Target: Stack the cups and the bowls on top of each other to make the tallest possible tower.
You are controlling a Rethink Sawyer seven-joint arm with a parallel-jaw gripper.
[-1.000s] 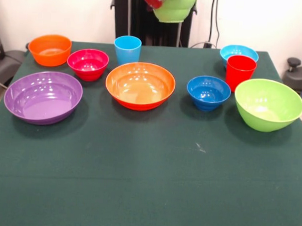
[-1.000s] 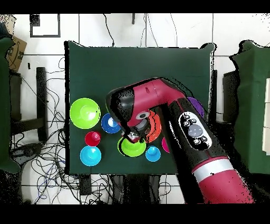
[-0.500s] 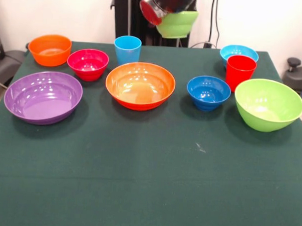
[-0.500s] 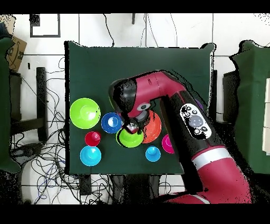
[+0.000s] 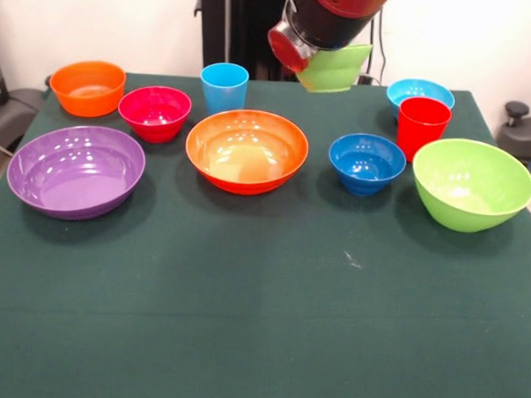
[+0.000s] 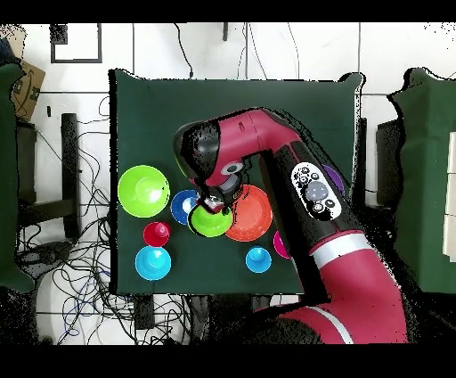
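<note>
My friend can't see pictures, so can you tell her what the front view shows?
A red and black robot arm's gripper holds a small lime green plastic bowl in the air above a dark green table. Below sit more glossy bowls, including a large orange bowl and a small dark blue bowl.

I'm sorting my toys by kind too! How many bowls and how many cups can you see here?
Bowls: 8, namely purple, small orange, magenta-red, big orange, dark blue, light blue, big lime green, small lime green held in the air.
Cups: 2, namely light blue, red.
Total: 10.
</note>
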